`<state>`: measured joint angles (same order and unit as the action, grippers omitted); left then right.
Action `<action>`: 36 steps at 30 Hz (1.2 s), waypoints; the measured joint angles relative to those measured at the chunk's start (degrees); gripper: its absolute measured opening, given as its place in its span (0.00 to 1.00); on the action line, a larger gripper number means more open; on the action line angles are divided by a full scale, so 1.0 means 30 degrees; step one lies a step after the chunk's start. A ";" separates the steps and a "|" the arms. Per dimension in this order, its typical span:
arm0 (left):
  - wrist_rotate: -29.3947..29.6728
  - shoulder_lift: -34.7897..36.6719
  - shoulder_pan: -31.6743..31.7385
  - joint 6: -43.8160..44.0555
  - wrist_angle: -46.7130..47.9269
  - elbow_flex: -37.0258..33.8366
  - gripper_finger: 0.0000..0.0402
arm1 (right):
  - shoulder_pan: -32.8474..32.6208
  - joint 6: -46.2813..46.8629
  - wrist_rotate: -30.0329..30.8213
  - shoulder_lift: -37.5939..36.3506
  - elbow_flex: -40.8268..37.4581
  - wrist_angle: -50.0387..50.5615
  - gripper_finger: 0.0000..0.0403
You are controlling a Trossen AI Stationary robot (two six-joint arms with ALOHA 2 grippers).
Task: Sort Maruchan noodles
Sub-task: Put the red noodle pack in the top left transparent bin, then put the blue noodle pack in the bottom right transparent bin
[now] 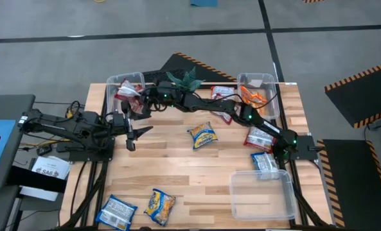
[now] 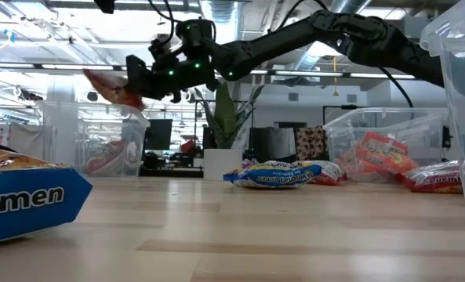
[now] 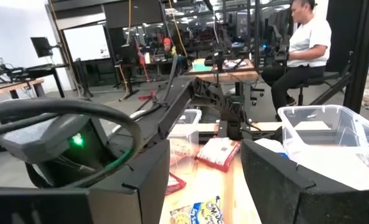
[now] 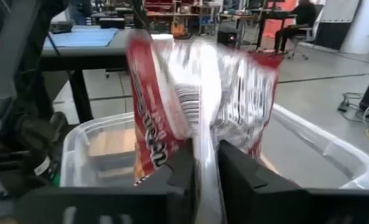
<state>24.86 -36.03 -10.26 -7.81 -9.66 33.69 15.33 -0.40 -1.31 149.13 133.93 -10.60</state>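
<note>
My right gripper [image 4: 206, 155] reaches across the table and is shut on a red-and-white noodle packet [image 4: 196, 93]. It holds the packet above the far-left clear bin [image 1: 116, 82], which has red packets inside. The low view shows the right gripper [image 2: 142, 82] holding the packet [image 2: 110, 88] in the air over that bin. My left gripper [image 1: 131, 135] is open over the table's left side and touches nothing. A yellow-and-blue packet [image 1: 203, 136] lies flat mid-table. More red-and-white packets [image 1: 259, 138] lie on the right. My right gripper pinches the red-and-white packet between its two fingers at one edge [image 4: 200, 134]. The packet is lifted clear and sticks out beyond the fingertips, over the open bin. Its crinkly film is bunched where the fingers meet it.
A far-right bin [image 1: 270, 80] holds orange packets. An empty clear bin [image 1: 262, 192] sits at the near right, with a blue-and-white packet [image 1: 264, 160] beside it. Two packets [image 1: 118, 210] [image 1: 159, 205] lie at the near edge. A potted plant [image 1: 187, 80] stands at the far middle. A seated person [image 3: 305, 43] is beyond the table.
</note>
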 joint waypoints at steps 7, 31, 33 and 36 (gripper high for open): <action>0.0396 -0.0213 0.0000 -0.0022 -0.0120 0.0000 0.47 | -0.0125 -0.0226 -0.0032 0.0024 0.0392 0.0525 0.48; 0.0430 -0.0233 0.0000 0.0342 0.0455 0.0000 0.47 | -0.1387 -0.4567 0.0296 -0.9548 -0.5380 2.1715 0.66; 0.0430 -0.0233 0.0000 0.0350 0.0601 0.0000 0.47 | -0.1874 -0.4256 0.0766 -1.1031 -0.8234 2.0511 0.66; 0.0430 -0.0233 0.0000 0.0364 0.0594 0.0000 0.47 | -0.2459 -0.3620 0.1706 -1.3383 -1.2905 1.8173 0.66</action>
<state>26.15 -36.73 -10.26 -6.72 -7.88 33.69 7.95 -11.26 3.80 108.98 95.21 43.92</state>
